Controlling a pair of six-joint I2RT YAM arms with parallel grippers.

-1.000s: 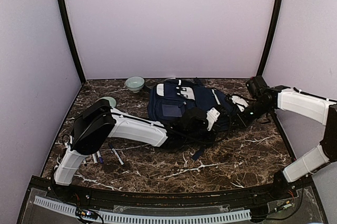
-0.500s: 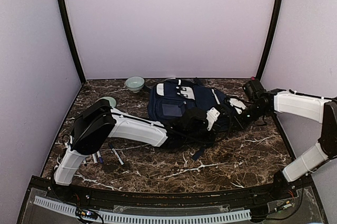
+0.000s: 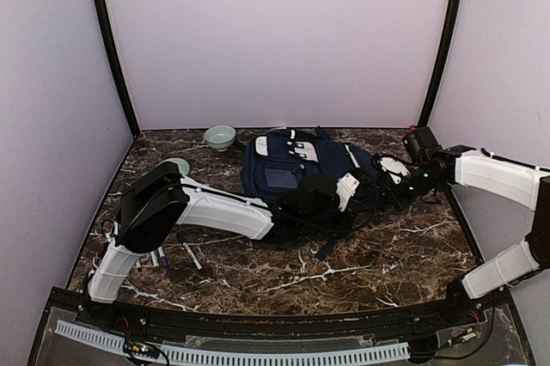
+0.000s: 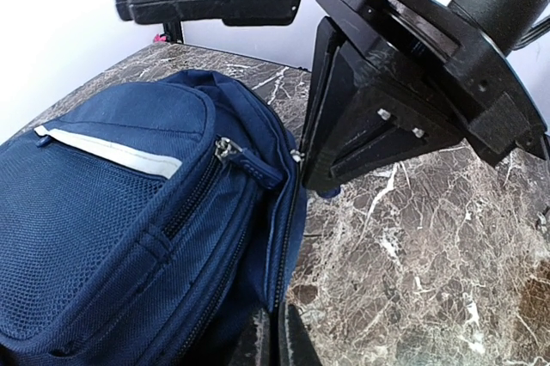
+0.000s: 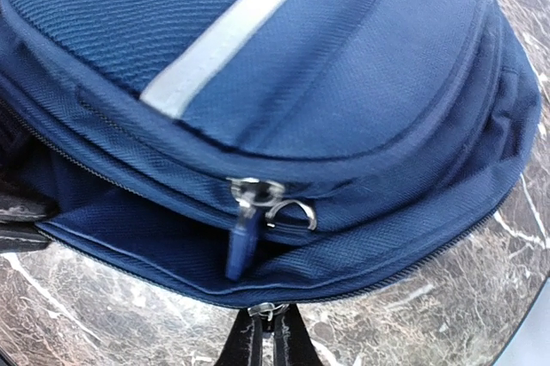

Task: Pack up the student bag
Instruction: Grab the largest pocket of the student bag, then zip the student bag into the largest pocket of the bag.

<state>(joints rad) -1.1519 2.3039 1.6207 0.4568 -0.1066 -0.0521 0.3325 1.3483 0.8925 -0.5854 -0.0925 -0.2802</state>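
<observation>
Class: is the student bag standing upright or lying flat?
Lying flat. The student bag sprawls on the table, front pockets facing the overhead camera.

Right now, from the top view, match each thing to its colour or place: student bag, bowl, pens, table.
Column one:
1 student bag
2 bowl
3 pens
4 table

Column two:
a pale green
b brown marble
c near the base of the left arm
d navy blue

Pairs: 1-d, 2-a, 3-c, 4-b
</observation>
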